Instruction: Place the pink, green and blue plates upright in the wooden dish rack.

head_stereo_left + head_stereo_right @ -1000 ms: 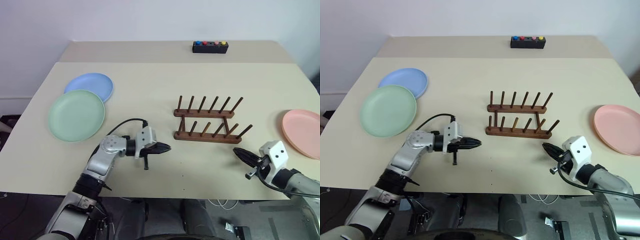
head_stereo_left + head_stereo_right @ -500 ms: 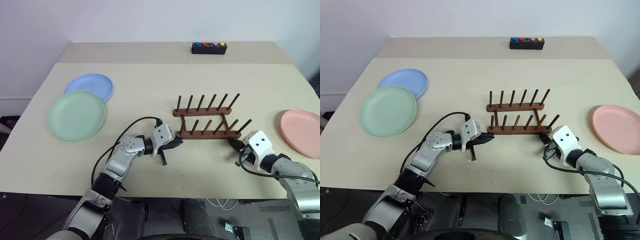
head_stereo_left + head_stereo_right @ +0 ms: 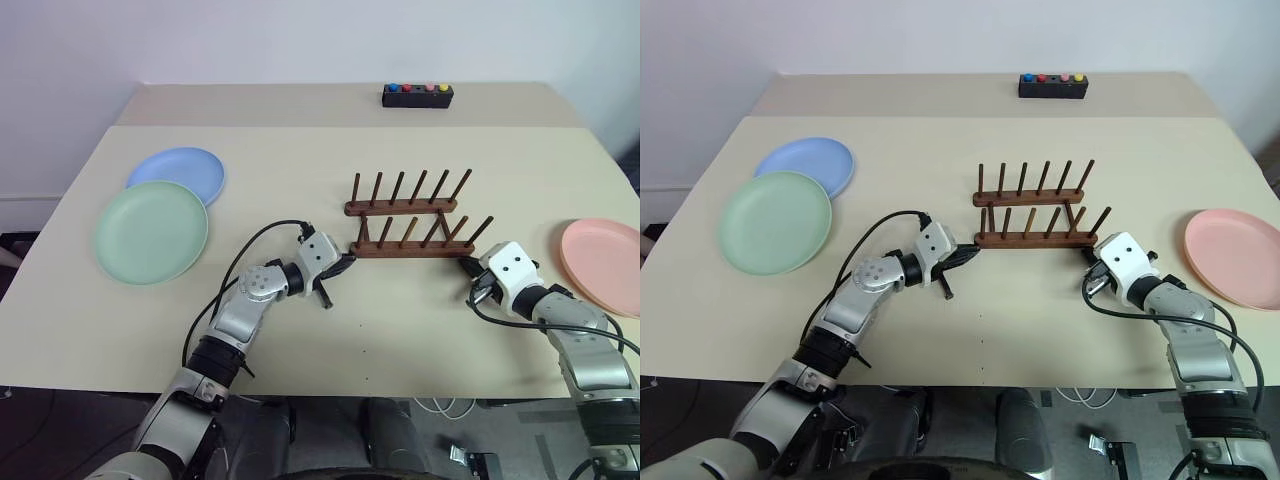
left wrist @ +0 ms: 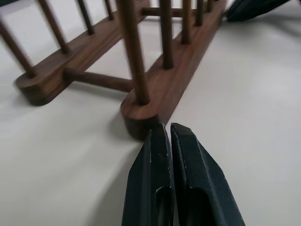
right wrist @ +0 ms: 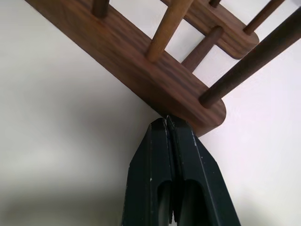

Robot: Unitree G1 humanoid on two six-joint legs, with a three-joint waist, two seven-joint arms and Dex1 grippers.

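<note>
On the far left of the tabletop (image 3: 300, 150) we see the blue plate (image 3: 177, 172) tucked partly under the green plate (image 3: 151, 231). Further right our left gripper (image 3: 345, 265), fingers pressed together and empty, noses the left end of the wooden dish rack (image 3: 410, 220), while our right gripper (image 3: 468, 266), likewise closed on nothing, meets the rack's right end; the pink plate (image 3: 602, 265) lies flat at the far right. We judge the step is squaring the rack by nudging, so we should press evenly from both ends and keep the tips low against the front rail, lest it tip or pivot.
</note>
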